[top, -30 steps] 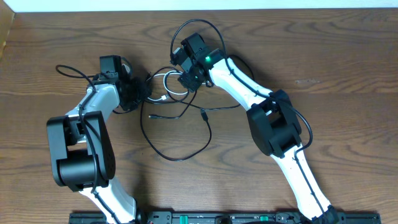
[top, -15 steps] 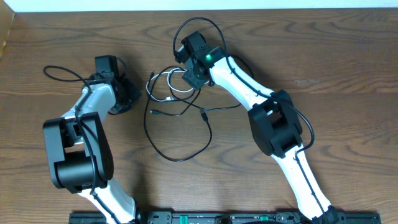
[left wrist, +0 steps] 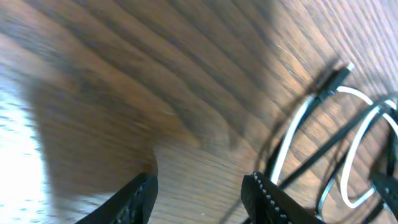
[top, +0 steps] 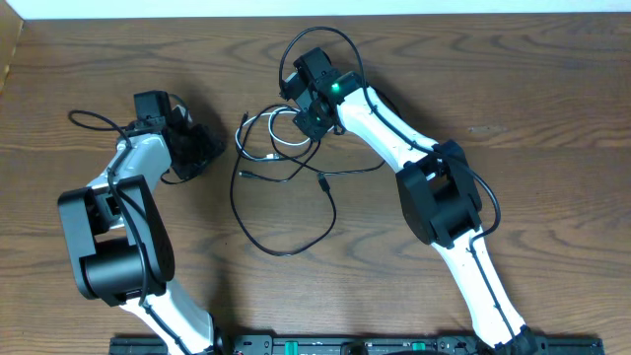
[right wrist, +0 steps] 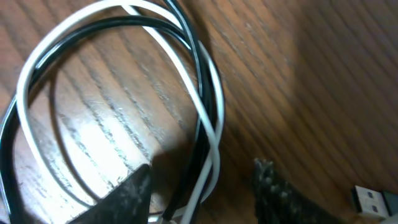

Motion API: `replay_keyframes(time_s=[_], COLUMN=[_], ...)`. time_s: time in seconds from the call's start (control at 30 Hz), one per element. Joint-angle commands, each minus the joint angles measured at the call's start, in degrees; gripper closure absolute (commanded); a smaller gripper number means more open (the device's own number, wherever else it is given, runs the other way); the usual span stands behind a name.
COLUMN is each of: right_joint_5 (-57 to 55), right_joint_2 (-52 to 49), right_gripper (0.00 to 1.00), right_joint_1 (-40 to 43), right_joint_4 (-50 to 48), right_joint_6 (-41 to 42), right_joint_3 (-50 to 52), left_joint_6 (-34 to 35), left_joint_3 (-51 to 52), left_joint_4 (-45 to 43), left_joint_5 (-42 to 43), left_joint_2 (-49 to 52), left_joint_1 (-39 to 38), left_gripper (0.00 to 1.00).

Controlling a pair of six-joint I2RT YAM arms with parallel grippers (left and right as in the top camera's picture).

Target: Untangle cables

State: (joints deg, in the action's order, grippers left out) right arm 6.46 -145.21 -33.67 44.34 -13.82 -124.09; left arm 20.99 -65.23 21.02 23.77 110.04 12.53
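The white cable (top: 281, 150) lies looped with the longer black cable (top: 296, 248) at the table's middle back. The black cable's big loop trails toward the front. My right gripper (top: 308, 120) is low over the tangle. In the right wrist view it (right wrist: 204, 169) is open, with strands of the white cable (right wrist: 37, 62) and the black cable (right wrist: 208, 74) running between its jaws. My left gripper (top: 202, 150) is left of the tangle, open and empty (left wrist: 202, 183). In the left wrist view the white cable (left wrist: 292, 134) lies to its right.
A silver USB plug (right wrist: 370, 200) lies right of the right gripper's fingers. A black plug end (top: 323, 182) and another (top: 246, 176) rest on the wood inside the tangle. The left arm's own black wire (top: 94, 118) loops at the far left.
My left gripper has let go of the tangle and drawn back to the left. The cables' left side has shifted slightly. My right gripper stays over the loops.
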Motion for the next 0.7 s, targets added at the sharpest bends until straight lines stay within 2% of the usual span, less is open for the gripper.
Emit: replay_keyframes(time_s=[0.0,0.1,0.2,0.27,0.37,0.53,0.67], right_joint_5=[1.68,1.66,2.1,2.89,2.95,2.95,4.61], right_joint_2=[5.18,6.49,6.51,6.29,5.95,4.9,2.84], right_gripper=[0.66,0.76,0.76,0.68,0.6,0.56,0.48], right_joint_1=[-0.07,-0.17,-0.17,-0.17,-0.17,-0.17,-0.13], right_joint_4=[0.04,0.04,0.0,-0.39,-2.21,-7.19,-9.57], right_joint_6=[0.57,0.83,2.23,2.19,2.19,2.19,0.52], right_joint_3=[-2.56,-2.56,-2.54,-2.51,-2.19,-0.37,0.61], left_joint_6=[-1.66,-1.51,-0.55,-0.15,0.31,0.31,0.31], left_joint_3=[1.07,1.07,1.07,1.07,1.07,1.07,1.07], left_joint_4=[0.98,1.18,1.22,1.25,1.44,1.42,1.42], left_joint_5=[2.82,2.82,2.8,2.8,2.8,2.8,2.8], left_joint_2=[2.56,2.56,2.56,2.56,2.56,2.56,2.56], left_joint_1=[-0.35,-0.33,-0.33,-0.35,-0.33,-0.33,-0.33], left_gripper=[0.5,0.5,0.5,0.5,0.5,0.5,0.5])
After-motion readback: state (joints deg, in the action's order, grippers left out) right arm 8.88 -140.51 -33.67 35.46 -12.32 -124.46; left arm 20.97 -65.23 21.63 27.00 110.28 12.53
